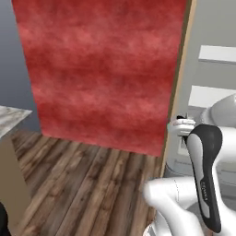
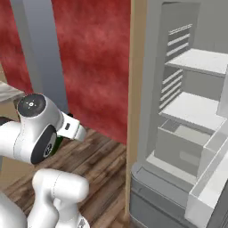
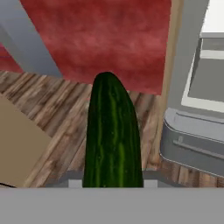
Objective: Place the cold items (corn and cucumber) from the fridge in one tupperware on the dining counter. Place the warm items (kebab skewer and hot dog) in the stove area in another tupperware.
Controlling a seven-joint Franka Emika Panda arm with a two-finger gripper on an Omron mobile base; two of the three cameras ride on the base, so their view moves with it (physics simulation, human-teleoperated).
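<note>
Cucumber [image 3: 113,135] nearest the lens in the hand view: a long dark-green fruit with paler lengthwise stripes and a rounded tip, rising straight up from between the finger tips at the bottom of that view. End effector clenched on it, gripping near its lower end; the rest projects free, above the wooden plank floor [image 3: 65,113] and touching nothing else. Skin looks smooth and glossy, so I judge it could slip or swing if the arm moves sharply. In the right base view a sliver of dark green shows beside the arm's big dark joint, probably the same cucumber, too small to be sure. Fridge [image 2: 187,133] stands open to the right: white shelves and a lower drawer, all bare as far as seen, no corn visible on them. Red wall [image 1: 106,69] ahead, a corner of a marble tabletop [image 1: 11,117] at far left in the left base view. Progress, as a judgement: the cucumber is out of the fridge and in transit, not yet placed. No tupperware, kebab skewer or hot dog is seen from here, so the state of the warm items can't be told. Still to do at least: carry the cucumber to the dining counter and set it in a container.
</note>
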